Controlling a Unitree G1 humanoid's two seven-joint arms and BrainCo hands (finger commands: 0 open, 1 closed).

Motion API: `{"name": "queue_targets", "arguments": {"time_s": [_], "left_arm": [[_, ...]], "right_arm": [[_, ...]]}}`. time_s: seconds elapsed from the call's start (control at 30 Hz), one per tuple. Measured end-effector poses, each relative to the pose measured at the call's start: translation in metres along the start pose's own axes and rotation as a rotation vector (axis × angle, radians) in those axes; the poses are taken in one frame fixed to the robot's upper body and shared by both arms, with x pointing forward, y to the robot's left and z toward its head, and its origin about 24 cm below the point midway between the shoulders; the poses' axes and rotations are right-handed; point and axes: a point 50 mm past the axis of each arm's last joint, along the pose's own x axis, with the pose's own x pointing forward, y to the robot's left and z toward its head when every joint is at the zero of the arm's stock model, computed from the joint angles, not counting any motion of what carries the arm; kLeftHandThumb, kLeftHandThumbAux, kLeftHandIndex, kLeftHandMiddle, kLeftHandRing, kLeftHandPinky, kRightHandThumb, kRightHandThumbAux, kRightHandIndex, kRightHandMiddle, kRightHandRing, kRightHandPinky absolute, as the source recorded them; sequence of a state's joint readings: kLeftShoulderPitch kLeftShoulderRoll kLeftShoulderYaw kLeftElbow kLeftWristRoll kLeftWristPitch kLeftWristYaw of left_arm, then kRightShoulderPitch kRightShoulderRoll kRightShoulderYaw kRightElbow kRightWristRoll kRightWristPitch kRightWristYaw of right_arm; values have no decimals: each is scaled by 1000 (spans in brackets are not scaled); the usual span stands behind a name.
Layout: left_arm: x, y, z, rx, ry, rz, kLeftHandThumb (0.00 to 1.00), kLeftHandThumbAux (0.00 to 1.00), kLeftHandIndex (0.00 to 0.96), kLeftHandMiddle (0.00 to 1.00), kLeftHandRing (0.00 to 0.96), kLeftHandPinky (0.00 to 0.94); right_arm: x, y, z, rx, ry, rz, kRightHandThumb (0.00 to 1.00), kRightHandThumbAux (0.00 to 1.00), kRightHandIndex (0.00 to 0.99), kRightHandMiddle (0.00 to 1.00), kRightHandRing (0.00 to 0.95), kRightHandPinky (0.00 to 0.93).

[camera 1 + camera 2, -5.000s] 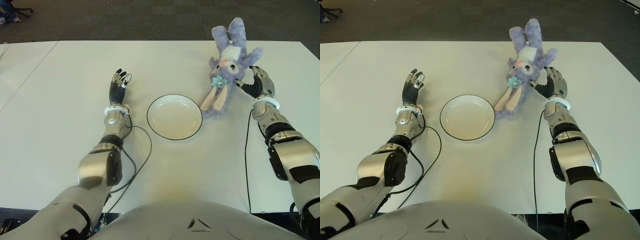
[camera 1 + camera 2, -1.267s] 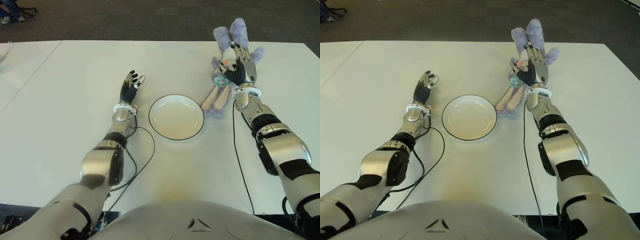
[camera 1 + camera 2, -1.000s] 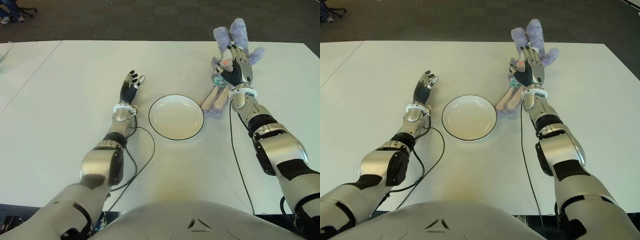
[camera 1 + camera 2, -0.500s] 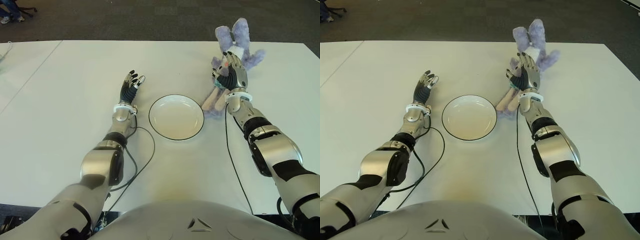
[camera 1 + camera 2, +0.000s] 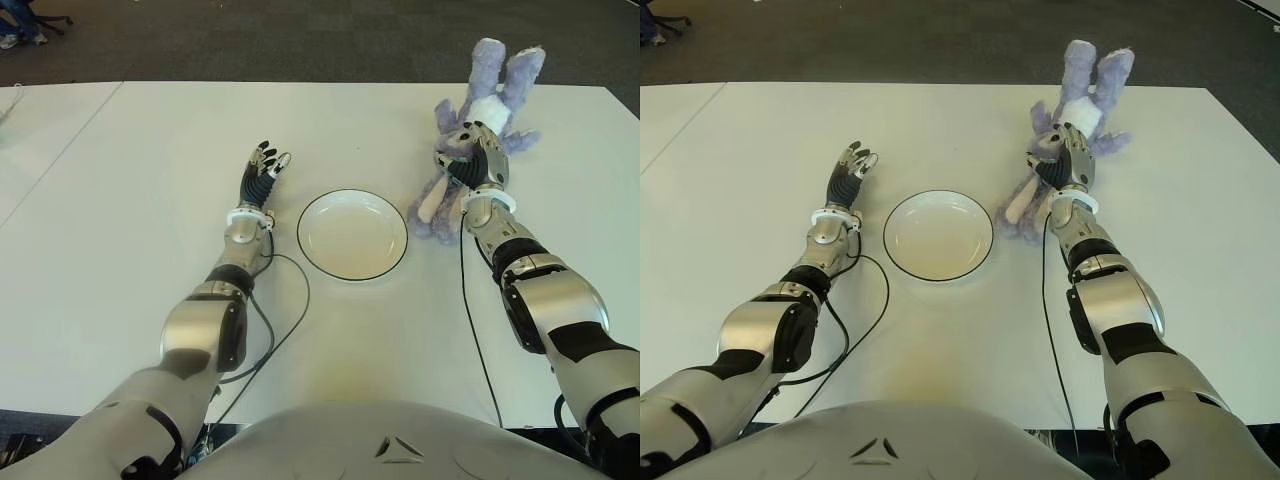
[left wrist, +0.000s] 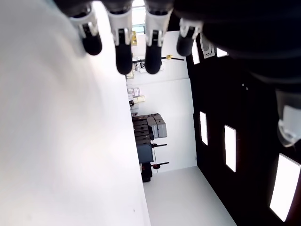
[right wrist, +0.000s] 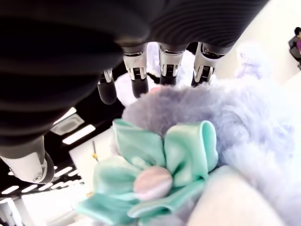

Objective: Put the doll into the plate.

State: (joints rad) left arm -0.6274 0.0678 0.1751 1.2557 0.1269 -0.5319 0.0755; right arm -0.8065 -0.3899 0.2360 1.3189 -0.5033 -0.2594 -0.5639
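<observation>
The doll (image 5: 497,100) is a purple plush rabbit with a white face and a teal bow (image 7: 160,174). It lies just right of the plate, legs pointing far-right and pale-lined ears toward the plate. My right hand (image 5: 472,160) is over its head, the fingers (image 7: 167,66) lying open over it and the bow against the palm. The white plate (image 5: 352,235) with a dark rim sits at the table's middle and holds nothing. My left hand (image 5: 262,165) shows left of the plate, fingers spread and holding nothing.
The white table (image 5: 120,200) runs wide on both sides, with a seam at the far left. A black cable (image 5: 290,300) loops beside my left forearm near the plate. Dark carpet (image 5: 250,40) lies beyond the far edge.
The doll has turned, its legs swinging from straight back to the far right. My right hand moved from beside the doll onto its head. The left hand moved slightly toward the plate.
</observation>
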Motion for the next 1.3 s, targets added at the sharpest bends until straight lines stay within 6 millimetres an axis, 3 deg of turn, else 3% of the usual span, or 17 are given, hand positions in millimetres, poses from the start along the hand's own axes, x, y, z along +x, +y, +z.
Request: {"name": "queue_targets", "arguments": {"time_s": [0.8,1.3], "left_arm": [[0,2,0,-11,2,19,0,469,99,136,125,52],[0,2,0,-10,2,18,0,425,74,148,145,73]], "right_arm": [[1,-8,-18,-17,108,17,354,535,157,0,0,0],[1,-10,-22,-31,117,27,408,562,228,37,5,0]]}}
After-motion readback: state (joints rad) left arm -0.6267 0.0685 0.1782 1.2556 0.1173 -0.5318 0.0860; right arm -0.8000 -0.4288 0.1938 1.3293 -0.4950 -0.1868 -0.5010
